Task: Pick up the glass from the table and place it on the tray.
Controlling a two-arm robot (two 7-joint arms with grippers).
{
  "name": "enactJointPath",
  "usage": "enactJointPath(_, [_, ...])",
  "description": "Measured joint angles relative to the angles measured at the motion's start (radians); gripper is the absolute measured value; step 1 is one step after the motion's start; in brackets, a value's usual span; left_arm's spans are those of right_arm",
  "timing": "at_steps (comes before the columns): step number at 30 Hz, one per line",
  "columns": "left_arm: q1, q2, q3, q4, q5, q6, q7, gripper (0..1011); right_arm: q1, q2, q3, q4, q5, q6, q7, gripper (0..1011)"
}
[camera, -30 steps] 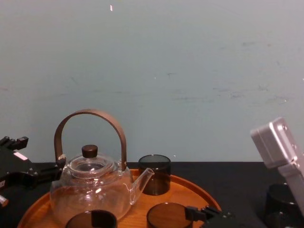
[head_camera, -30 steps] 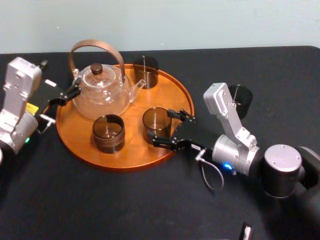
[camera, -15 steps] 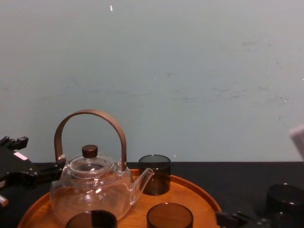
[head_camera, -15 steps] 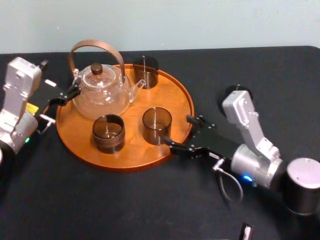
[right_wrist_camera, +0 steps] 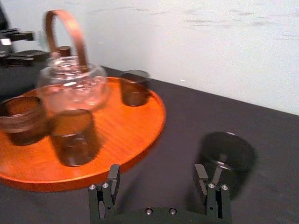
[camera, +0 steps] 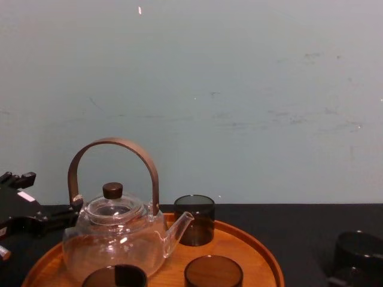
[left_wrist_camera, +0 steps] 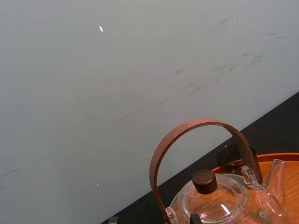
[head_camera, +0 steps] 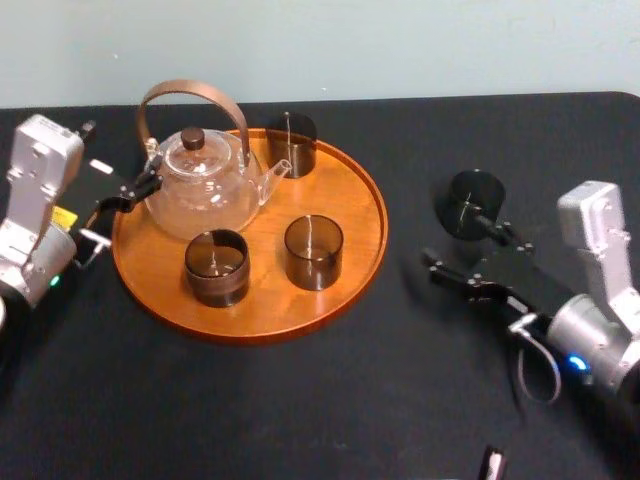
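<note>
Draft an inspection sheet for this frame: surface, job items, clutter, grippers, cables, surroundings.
Surface: black table, no spills seen.
Job's things: round wooden tray on the robot's left side. One dark glass stands upright on the table, to the right of the tray.
On the tray: glass teapot and three dark glasses, all upright.
Clutter: small object at the table's near edge, too small to identify.
Grippers: right gripper open and empty, close by the glass on the table but not around it. Left gripper at the tray's left rim beside the teapot.
Cables: grey cable loop at the right wrist.
Surroundings: pale scuffed wall.
</note>
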Motion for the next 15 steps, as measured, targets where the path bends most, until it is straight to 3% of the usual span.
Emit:
enactJointPath(7, [0.000, 0.000, 0.000, 0.000, 0.000, 0.000, 0.000, 1001, -0.019, -0.013, 0.078, 0.034, 0.019, -0.021, -0.020, 1002])
enactJointPath(15, [0.000, 0.000, 0.000, 0.000, 0.000, 0.000, 0.000, 1001, 0.009, -0.036, 0.110, 0.089, 0.023, -0.020, -0.021, 1002])
